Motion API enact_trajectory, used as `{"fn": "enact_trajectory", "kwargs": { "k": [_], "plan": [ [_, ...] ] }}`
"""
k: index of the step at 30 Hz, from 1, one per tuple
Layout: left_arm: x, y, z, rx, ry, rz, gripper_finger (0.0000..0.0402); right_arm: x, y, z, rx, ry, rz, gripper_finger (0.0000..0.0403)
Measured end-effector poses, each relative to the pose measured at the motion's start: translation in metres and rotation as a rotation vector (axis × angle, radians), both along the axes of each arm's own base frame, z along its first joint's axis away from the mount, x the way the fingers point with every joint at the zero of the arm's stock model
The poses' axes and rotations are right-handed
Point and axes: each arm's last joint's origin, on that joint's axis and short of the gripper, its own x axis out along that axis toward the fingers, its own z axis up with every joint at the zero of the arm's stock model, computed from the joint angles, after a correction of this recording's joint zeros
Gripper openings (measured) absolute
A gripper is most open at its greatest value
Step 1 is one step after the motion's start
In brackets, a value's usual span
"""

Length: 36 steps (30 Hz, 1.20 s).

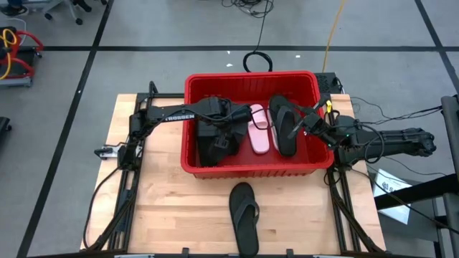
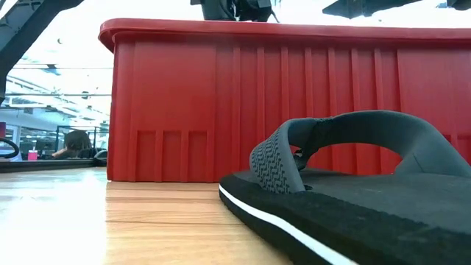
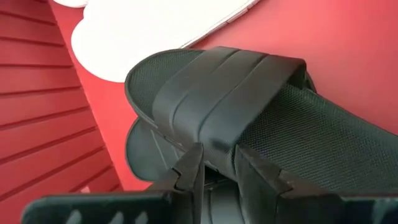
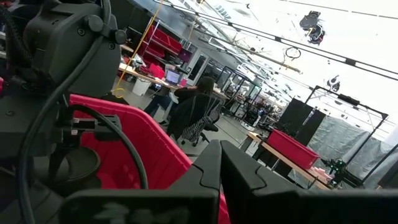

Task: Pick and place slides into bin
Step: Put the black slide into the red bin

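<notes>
Slide (image 3: 249, 118) lies in bin (image 1: 251, 170) — clamped by left gripper (image 3: 217, 165).

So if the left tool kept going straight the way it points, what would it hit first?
Most likely the black wide-strap slide lying in the red bin: the left tool points right at its strap, though whether they already touch is unclear.

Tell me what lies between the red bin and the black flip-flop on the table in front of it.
Nothing: in the high view only bare wood separates the red bin from the black flip-flop. The low view shows the same bare strip.
</notes>
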Motion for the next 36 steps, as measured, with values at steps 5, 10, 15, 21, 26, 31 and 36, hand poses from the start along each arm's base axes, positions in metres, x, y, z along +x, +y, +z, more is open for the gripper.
{"fn": "enact_trajectory", "kwargs": {
  "k": [5,10,15,21,26,31,36],
  "plan": [
    [0.001,0.0,0.0,-0.01,-0.016,0.039,0.0088,0.0,0.0,0.0,0.0,0.0,0.0,0.0],
    [0.004,0.001,-0.01,-0.008,-0.043,0.069,0.0088,0.0,0.0,0.0,0.0,0.0,-0.001,0.0],
    [0.003,0.002,-0.019,0.03,-0.018,0.082,0.0087,0.0,0.0,0.0,0.0,-0.001,0.0,0.0],
    [0.004,0.003,-0.019,0.04,-0.042,0.111,0.0022,0.0,0.0,0.0,0.0,-0.001,-0.001,0.0],
    [0.004,0.003,-0.019,0.012,-0.072,0.223,0.0008,0.0,0.0,0.0,0.0,-0.001,-0.001,0.0],
    [0.003,0.004,-0.016,0.006,-0.124,0.4,0.0003,0.0,0.0,0.0,0.0,-0.001,-0.001,0.0],
    [0.0,0.002,-0.011,0.045,-0.181,0.555,0.0002,0.0,0.0,0.0,0.0,-0.001,-0.001,0.0]
  ]
}}
